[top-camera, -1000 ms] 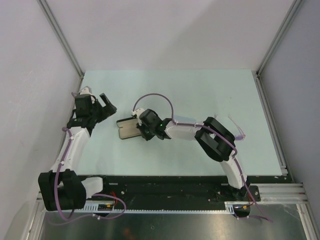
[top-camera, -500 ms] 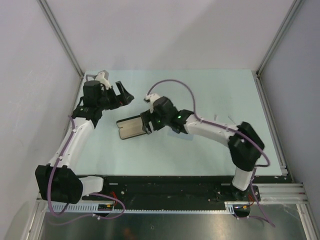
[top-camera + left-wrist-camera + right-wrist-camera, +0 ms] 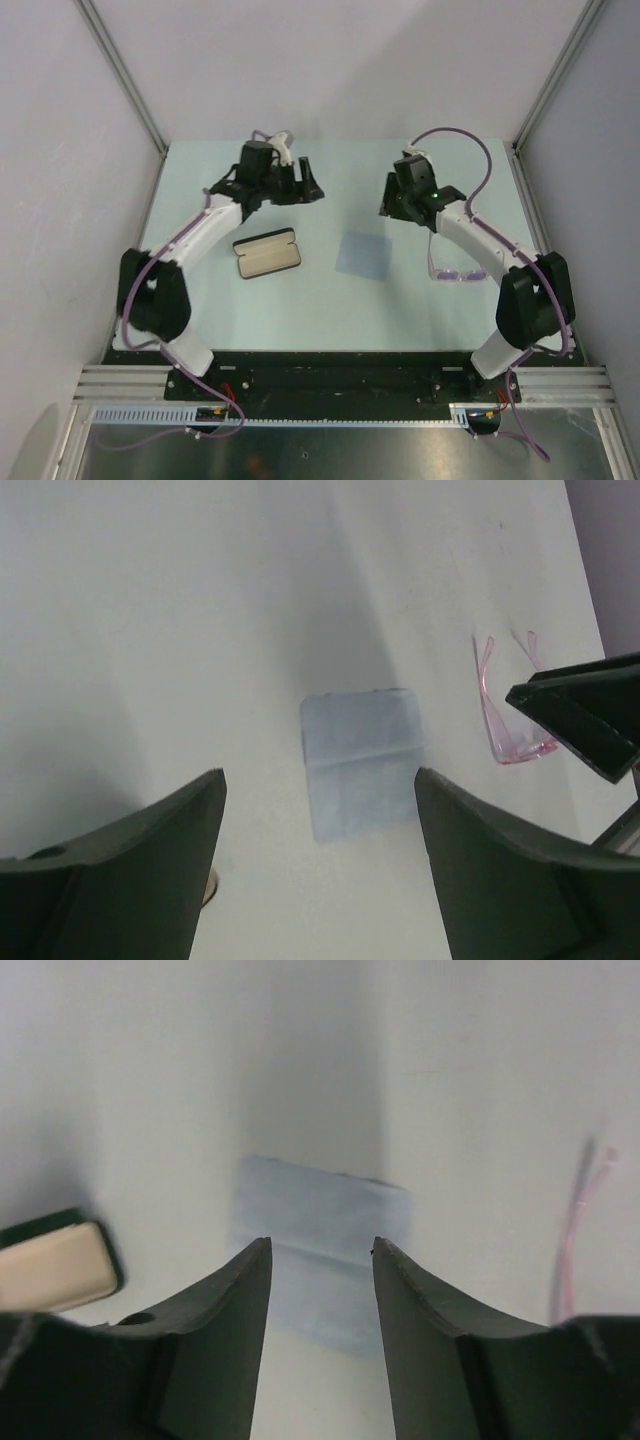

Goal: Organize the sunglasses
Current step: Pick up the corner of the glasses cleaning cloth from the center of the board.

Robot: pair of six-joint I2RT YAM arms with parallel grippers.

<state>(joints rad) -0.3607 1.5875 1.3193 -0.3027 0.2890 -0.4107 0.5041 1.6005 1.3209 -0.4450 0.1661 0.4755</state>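
The sunglasses (image 3: 453,270), a thin pink frame with pale lenses, lie on the table at the right, partly under my right forearm. In the left wrist view the sunglasses (image 3: 508,720) lie right of the cloth, and the right wrist view shows only a pink temple arm (image 3: 578,1222). My left gripper (image 3: 306,184) hovers at the back left, open and empty, with the same gripper (image 3: 320,775) framing the cloth. My right gripper (image 3: 393,206) hovers at the back right, open and empty, and the gripper (image 3: 320,1247) looks down on the cloth.
A black oblong case (image 3: 266,253) lies open left of centre, its tan lining showing, and a corner of the case (image 3: 55,1265) is in the right wrist view. A pale blue square cloth (image 3: 364,255) lies flat mid-table, the cloth (image 3: 360,760) (image 3: 322,1205) in both wrist views. Walls border the table.
Both arms have pulled away from the case toward the back. The right arm swung right and its gripper opened, uncovering the cloth and sunglasses. The left gripper moved right along the back.
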